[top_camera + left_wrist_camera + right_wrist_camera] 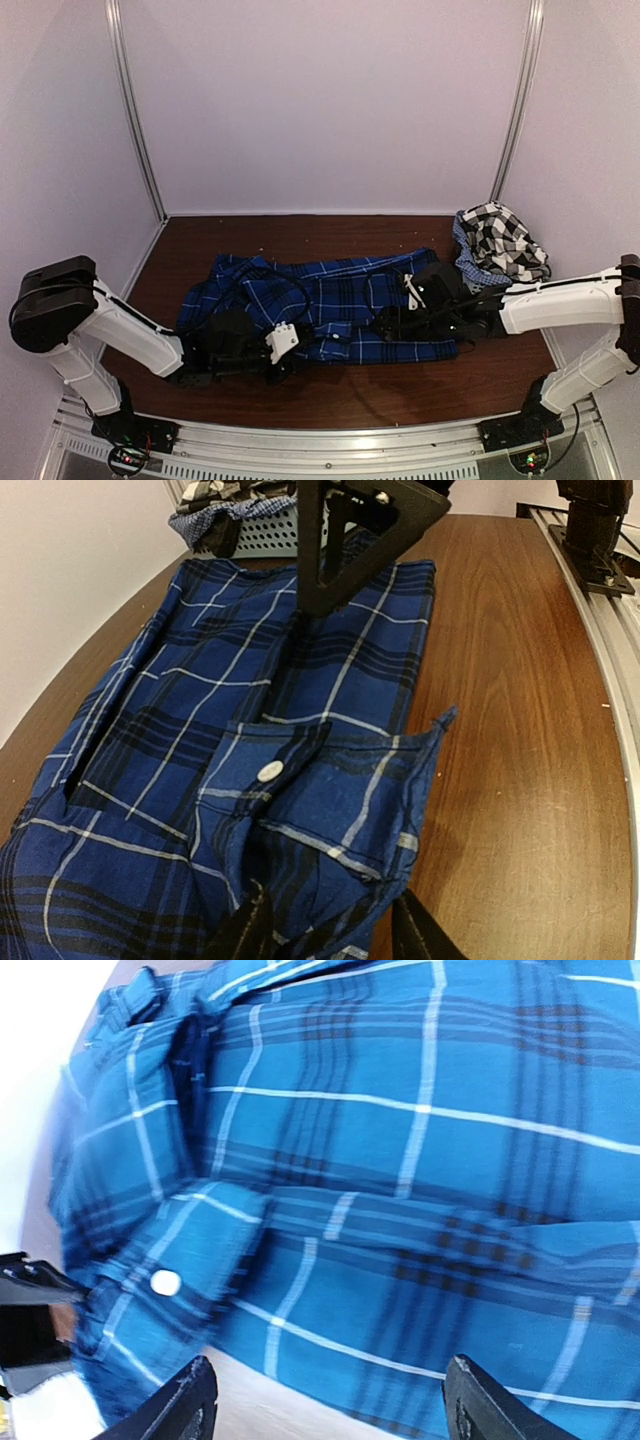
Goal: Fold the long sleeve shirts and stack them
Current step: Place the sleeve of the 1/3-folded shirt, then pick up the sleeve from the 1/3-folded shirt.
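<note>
The royal-blue plaid shirt [345,290] lies spread across the middle of the table, partly folded, with a buttoned cuff [300,780] on top near its front edge. My left gripper [292,345] rests low at that front edge. In the left wrist view it [330,935] stands open, with cuff cloth lying loose between the fingers [245,930]. My right gripper [392,322] hovers over the shirt's right part. In the right wrist view its jaws [330,1410] are wide open above the plaid [420,1160], gripping nothing. The black-and-white checked shirt [505,240] is bunched at the back right.
The checked shirt sits in a pale mesh basket [262,530] in the back right corner. White walls close in the brown table [500,375] on three sides. A metal rail [330,440] runs along the near edge by the arm bases.
</note>
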